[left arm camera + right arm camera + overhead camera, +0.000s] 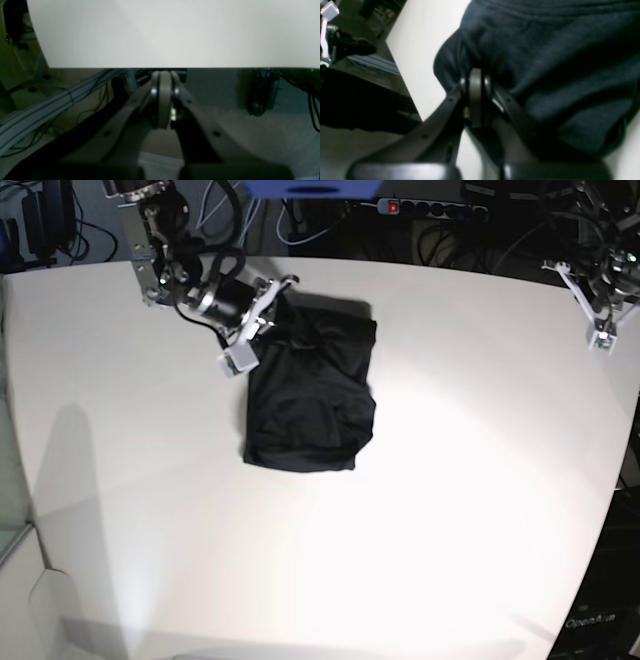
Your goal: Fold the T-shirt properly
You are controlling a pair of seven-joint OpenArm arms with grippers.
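You see the plain black T-shirt [312, 395] of thin soft knit lying folded into a compact, rumpled rectangle on the white table [450, 510]. The right gripper [476, 75] has its dark fingers [475, 97] pressed together, tips at the shirt's near edge; the wrist view is blurred, so you cannot tell whether fabric is pinched between them or they merely touch it. Cloth fills the frame ahead of and to the right of those fingers, with bare tabletop to their left. In the base view that gripper [268, 305] sits at the shirt's upper left corner, its tips reaching out past its own body. The left gripper [163, 76] also shows fingers [163, 100] pressed together, holding nothing, tips at the table edge; beyond them lies only bare tabletop. Below them, grey cables [50, 105] and floor are soft-focused. The shirt lies well apart from this gripper [600, 300].
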